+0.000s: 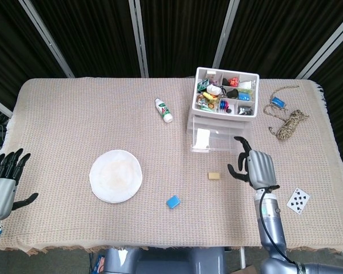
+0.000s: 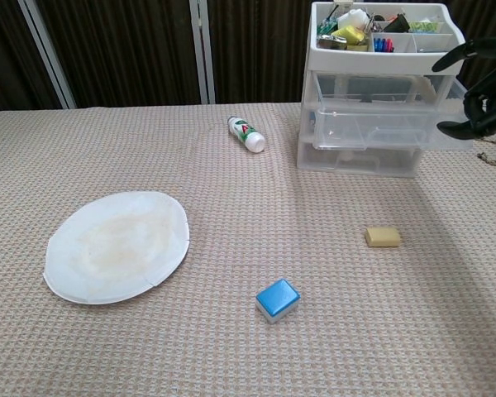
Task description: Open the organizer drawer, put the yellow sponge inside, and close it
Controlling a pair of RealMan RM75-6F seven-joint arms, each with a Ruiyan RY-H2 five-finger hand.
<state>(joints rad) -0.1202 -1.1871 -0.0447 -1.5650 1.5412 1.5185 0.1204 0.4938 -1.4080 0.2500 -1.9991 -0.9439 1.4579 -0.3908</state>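
Note:
The clear plastic organizer [image 1: 224,108] [image 2: 372,99] stands at the back right, its top tray full of small items. Its middle drawer [image 1: 217,140] [image 2: 380,128] is pulled out and looks empty. The yellow sponge [image 1: 214,176] [image 2: 383,237] lies on the cloth in front of the organizer. My right hand [image 1: 256,168] [image 2: 484,91] hovers just right of the drawer front, fingers spread, holding nothing. My left hand [image 1: 3,180] is at the table's left edge, fingers apart and empty.
A white paper plate [image 1: 116,176] [image 2: 116,246] lies left of centre. A blue sponge [image 1: 172,201] [image 2: 277,299] is near the front. A small white bottle [image 1: 163,110] [image 2: 246,134] lies behind. A rope [image 1: 288,123] and a playing card [image 1: 298,200] sit on the right.

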